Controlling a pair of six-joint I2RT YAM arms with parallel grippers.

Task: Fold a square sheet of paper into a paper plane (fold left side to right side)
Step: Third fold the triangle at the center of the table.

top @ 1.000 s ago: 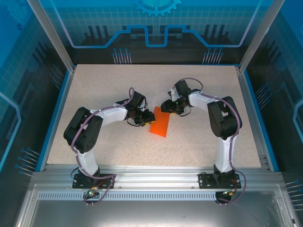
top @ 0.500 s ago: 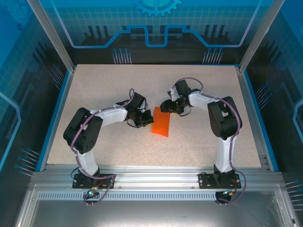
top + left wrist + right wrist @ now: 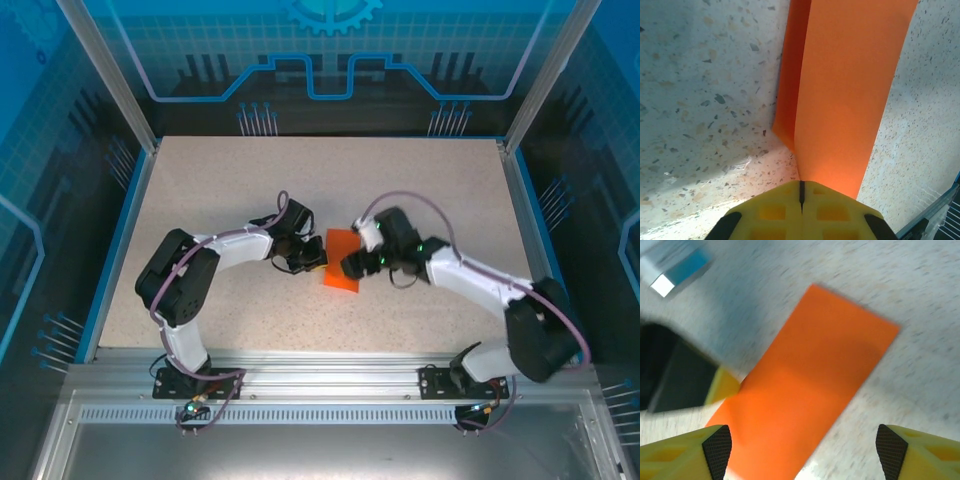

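We find the square sheet of paper (image 3: 840, 75) cut by the top edge in the left wrist view, its near end hidden in the left gripper (image 3: 801, 192). The right wrist view is motion-blurred; the right gripper (image 3: 802, 445) runs off its bottom edge.

The folded orange sheet of paper (image 3: 812, 387) lies slantwise on the speckled bench (image 3: 920, 305), with the right gripper (image 3: 802, 452) spread wide at its near end and the blurred left gripper's (image 3: 724, 389) yellow tip at its left edge.
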